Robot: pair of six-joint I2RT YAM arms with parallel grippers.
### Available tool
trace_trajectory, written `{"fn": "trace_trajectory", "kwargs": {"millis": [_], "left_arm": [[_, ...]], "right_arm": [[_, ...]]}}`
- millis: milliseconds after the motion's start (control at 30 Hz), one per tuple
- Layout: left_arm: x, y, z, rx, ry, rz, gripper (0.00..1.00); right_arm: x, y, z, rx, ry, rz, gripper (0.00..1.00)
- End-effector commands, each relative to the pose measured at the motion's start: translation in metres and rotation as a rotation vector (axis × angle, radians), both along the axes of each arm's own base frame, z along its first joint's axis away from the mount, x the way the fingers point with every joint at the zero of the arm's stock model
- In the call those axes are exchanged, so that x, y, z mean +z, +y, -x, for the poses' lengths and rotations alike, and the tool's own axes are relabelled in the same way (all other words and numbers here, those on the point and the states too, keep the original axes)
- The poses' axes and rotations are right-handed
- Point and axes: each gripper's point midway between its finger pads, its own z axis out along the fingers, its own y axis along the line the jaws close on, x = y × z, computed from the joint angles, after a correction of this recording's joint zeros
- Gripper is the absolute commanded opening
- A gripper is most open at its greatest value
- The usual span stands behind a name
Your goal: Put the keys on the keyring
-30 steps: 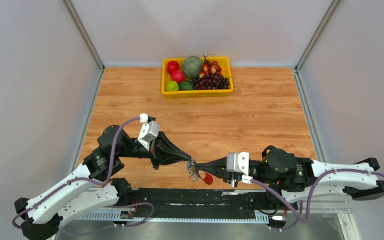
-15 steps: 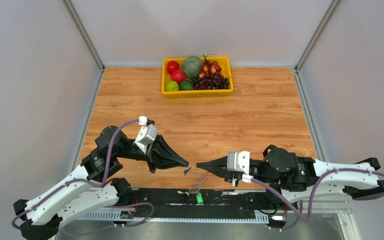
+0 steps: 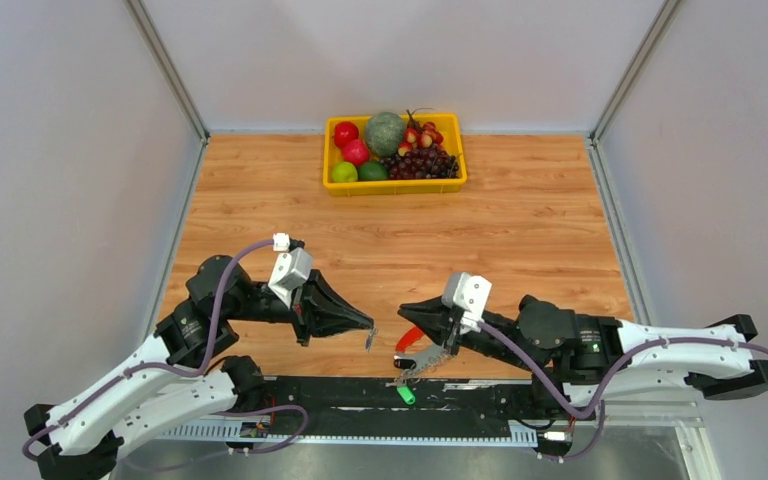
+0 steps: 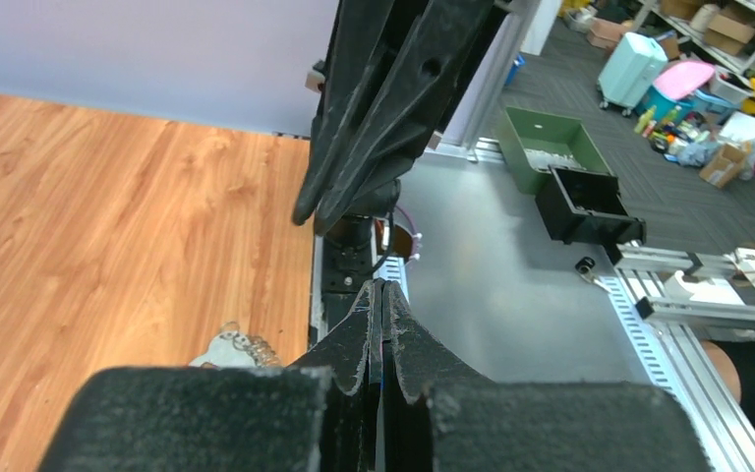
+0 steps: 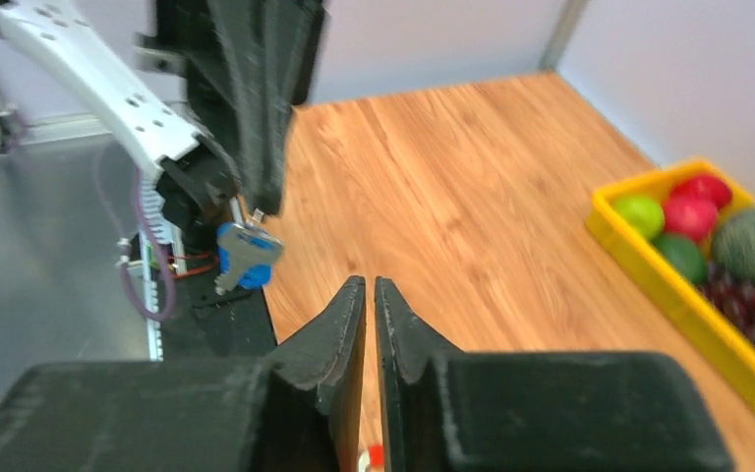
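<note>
My left gripper [image 3: 370, 327] [image 4: 381, 285] is shut on the blue key [image 5: 246, 254], which hangs from its tips and shows as a small speck [image 3: 369, 341] in the top view. Facing it a short way to the right, my right gripper [image 3: 403, 309] [image 5: 370, 282] has a narrow gap between its jaws with nothing between them, and is tilted up. Below it, near the table's front edge, lie the red key [image 3: 411, 337] and the keyring [image 3: 418, 362] with its pale charm [image 4: 226, 346].
A yellow tray [image 3: 395, 187] of fruit stands at the back middle of the wooden table; its near rim [image 5: 649, 265] shows in the right wrist view. A small green piece [image 3: 406, 395] lies on the black base rail in front.
The keyring with the red key has dropped from between the grippers to the table's front edge. The right gripper tilted up and its jaws parted slightly. The left gripper drew back a little with the blue key.
</note>
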Motion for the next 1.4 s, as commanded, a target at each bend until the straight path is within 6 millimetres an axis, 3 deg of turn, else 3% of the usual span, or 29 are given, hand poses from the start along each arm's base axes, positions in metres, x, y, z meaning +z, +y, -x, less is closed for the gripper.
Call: {"fn": "trace_trajectory", "kwargs": {"millis": [0,167,233,333,633,900,1100,1367], "left_arm": [[-0.005,-0.003,-0.018,0.099,0.001,-0.018,0.00],[-0.016,-0.004,-0.029,0.156,0.021,-0.020,0.00],[-0.017,-0.002,-0.030,0.171,0.016,-0.010,0.00],[-0.020,0.000,-0.034,0.197,0.012,-0.002,0.00],[-0.020,0.006,-0.034,0.223,-0.024,0.033,0.00],[-0.028,0.000,-0.036,0.213,-0.007,0.010,0.00],[-0.028,-0.001,-0.036,0.205,0.001,0.017,0.00],[-0.031,-0.002,-0.034,0.194,0.016,0.014,0.00]], "right_arm": [[-0.038,-0.023,-0.041,-0.323,0.246,0.016,0.22],[-0.103,-0.053,-0.075,-0.528,0.540,0.051,0.30],[-0.130,-0.068,-0.089,-0.605,0.651,0.046,0.40],[-0.166,-0.084,-0.099,-0.698,0.799,0.021,0.41],[-0.241,-0.108,-0.086,-0.854,1.129,-0.093,0.51],[-0.283,-0.116,-0.067,-0.926,1.312,-0.103,0.49],[-0.301,-0.123,-0.058,-0.985,1.410,-0.121,0.52],[-0.321,-0.129,-0.055,-1.077,1.507,-0.193,0.49]]}}
